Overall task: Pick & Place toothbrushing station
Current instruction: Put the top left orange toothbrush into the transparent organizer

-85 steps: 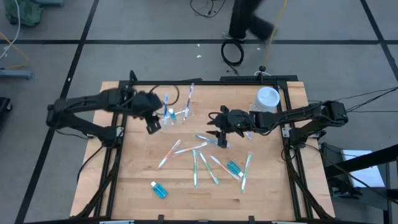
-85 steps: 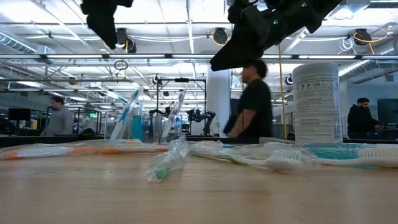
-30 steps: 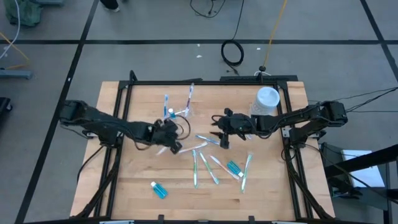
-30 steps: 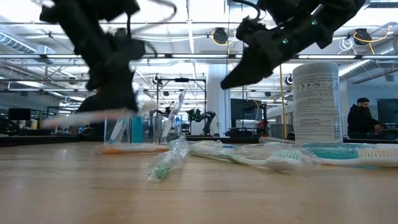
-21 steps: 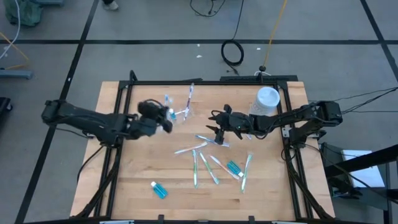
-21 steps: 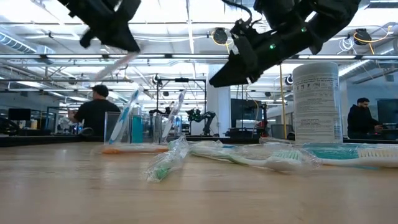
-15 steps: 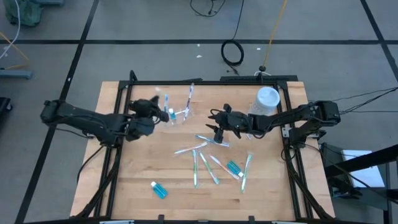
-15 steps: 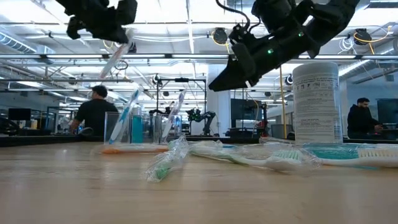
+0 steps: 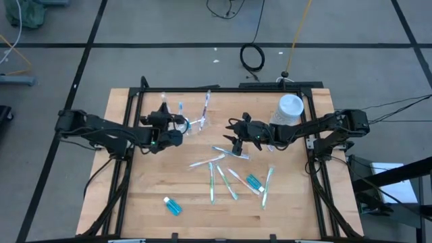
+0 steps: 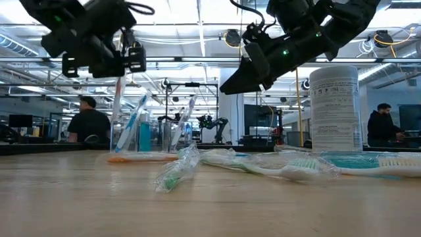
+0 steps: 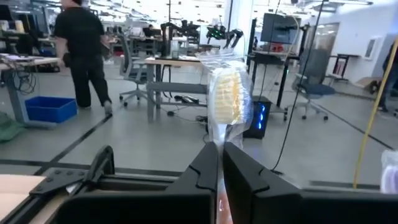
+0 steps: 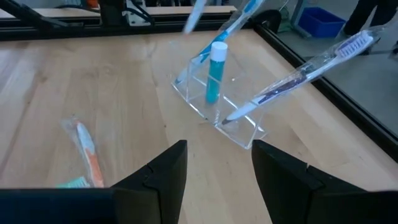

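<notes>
Currently, step in hand: a wrapped toothbrush point(image 11: 229, 93) is being carried to the clear cup point(image 12: 219, 118), judged from how it is held upright above the table's far left part.
Left gripper point(image 9: 167, 125): clamped on the neck of the wrapped toothbrush; in the left wrist view the bristle head stands straight up between the two dark fingers point(image 11: 200, 177).
Place of the held toothbrush: in the low view it hangs under the left gripper point(image 10: 120, 69), handle downward, just above and to the left side of the clear cup point(image 10: 141, 137); whether the tip is already inside the rim cannot be told.
Clear cup: standing near the far edge of the table point(image 9: 155, 216), already holding a teal tube point(image 12: 215, 71) and a few toothbrushes leaning outward.
Right gripper point(image 9: 237, 144): fingers spread wide with nothing between them, poised above the loose toothbrushes point(image 9: 223, 177) at the table's middle, well apart from the cup.
Remaining items: several toothbrushes are scattered at the middle of the table, one teal tube point(image 9: 254, 181) among them and another point(image 9: 173, 206) near the front edge.
Next move, as judged: the handle is to be lined up over the cup's opening, lowered in, and only then released; the toothbrushes already leaning there should not be knocked.
White container point(image 9: 290, 108): standing at the far right, not part of the job.
</notes>
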Action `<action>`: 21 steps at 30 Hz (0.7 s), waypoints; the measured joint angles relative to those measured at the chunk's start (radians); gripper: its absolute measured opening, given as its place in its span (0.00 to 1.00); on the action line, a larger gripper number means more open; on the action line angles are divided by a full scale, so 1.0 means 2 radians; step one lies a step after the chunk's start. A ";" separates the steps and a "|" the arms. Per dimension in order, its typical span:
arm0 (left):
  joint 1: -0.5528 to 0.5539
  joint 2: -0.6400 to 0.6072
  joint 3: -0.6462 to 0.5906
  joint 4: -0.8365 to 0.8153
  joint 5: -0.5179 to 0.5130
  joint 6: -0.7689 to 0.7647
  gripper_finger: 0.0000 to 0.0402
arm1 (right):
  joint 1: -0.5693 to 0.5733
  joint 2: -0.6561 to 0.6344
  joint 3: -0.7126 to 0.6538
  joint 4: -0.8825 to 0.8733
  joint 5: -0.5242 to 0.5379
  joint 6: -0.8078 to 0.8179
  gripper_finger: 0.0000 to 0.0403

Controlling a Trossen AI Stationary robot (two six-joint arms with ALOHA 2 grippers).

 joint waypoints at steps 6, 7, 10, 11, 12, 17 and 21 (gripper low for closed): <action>0.001 0.033 0.000 0.035 0.033 0.010 0.05 | 0.000 0.000 0.000 0.000 0.000 0.000 0.42; 0.001 0.037 0.000 0.041 0.031 0.015 0.06 | 0.000 0.000 0.000 0.000 0.000 0.000 0.42; 0.001 0.043 0.000 0.063 0.002 0.019 0.10 | 0.000 0.000 0.000 0.000 0.000 0.000 0.42; 0.003 0.043 0.000 0.068 -0.006 0.019 0.11 | 0.000 0.000 0.000 0.000 0.000 0.000 0.42; 0.003 0.043 0.000 0.075 -0.009 0.021 0.11 | 0.000 0.000 0.000 0.000 0.000 0.000 0.42; 0.016 0.043 0.000 0.092 -0.014 0.043 0.08 | 0.000 0.000 0.000 -0.001 0.000 0.000 0.42; 0.024 0.044 0.000 0.087 0.002 0.054 0.04 | 0.000 0.000 0.000 -0.001 0.000 0.000 0.42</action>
